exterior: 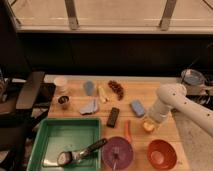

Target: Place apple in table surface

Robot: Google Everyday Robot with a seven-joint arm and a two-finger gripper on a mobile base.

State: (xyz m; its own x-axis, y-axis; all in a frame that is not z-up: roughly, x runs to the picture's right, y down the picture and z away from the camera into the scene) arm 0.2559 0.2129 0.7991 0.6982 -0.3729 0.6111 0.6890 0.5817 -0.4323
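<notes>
The apple [148,127] is pale yellow with an orange blush. It shows against the light-brown wooden table surface [165,135], right of centre, directly under my gripper [150,122]. The gripper comes down onto it from the white arm [172,97], which reaches in from the right. I cannot tell whether the apple rests on the wood or hangs just above it. The gripper's body hides the top of the apple.
An orange carrot [127,131] lies just left of the apple. A red bowl [161,154] and a purple plate [118,153] stand in front. A green tray [65,136] holds a scoop [80,152]. A black bar [113,116], a blue sponge [137,107] and cups stand behind.
</notes>
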